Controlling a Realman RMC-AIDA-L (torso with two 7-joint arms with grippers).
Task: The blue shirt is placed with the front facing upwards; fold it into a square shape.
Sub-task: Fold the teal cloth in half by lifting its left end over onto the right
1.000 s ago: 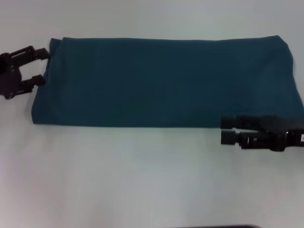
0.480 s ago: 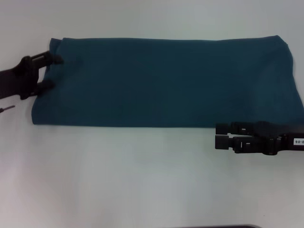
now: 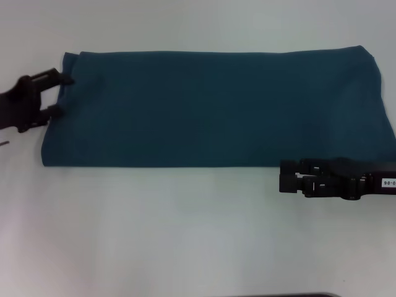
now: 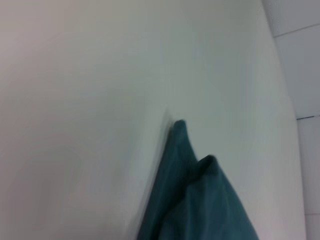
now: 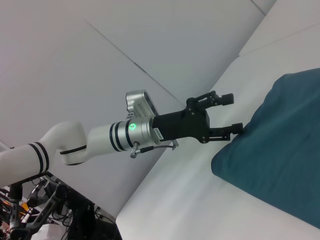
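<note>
- One blue shirt (image 3: 216, 108) lies flat on the white table (image 3: 185, 235), folded into a long band running side to side across the far half of the head view, with no lettering showing on its upper face.
- At the shirt's left end, the left gripper (image 3: 60, 94) sits at the short edge, its fingers spread wide, one tip at the far corner of the cloth and the other lower down along that edge.
- From the right wrist view, the same left gripper (image 5: 232, 112) shows both fingers parted, the lower tip touching the shirt's (image 5: 270, 150) edge.
- Up close in the left wrist view, a folded corner of the shirt (image 4: 195, 200) rises in two small peaks.
- Near the shirt's near right edge, the right gripper (image 3: 281, 176) lies low over the table, fingers spread wide open with nothing between them.
</note>
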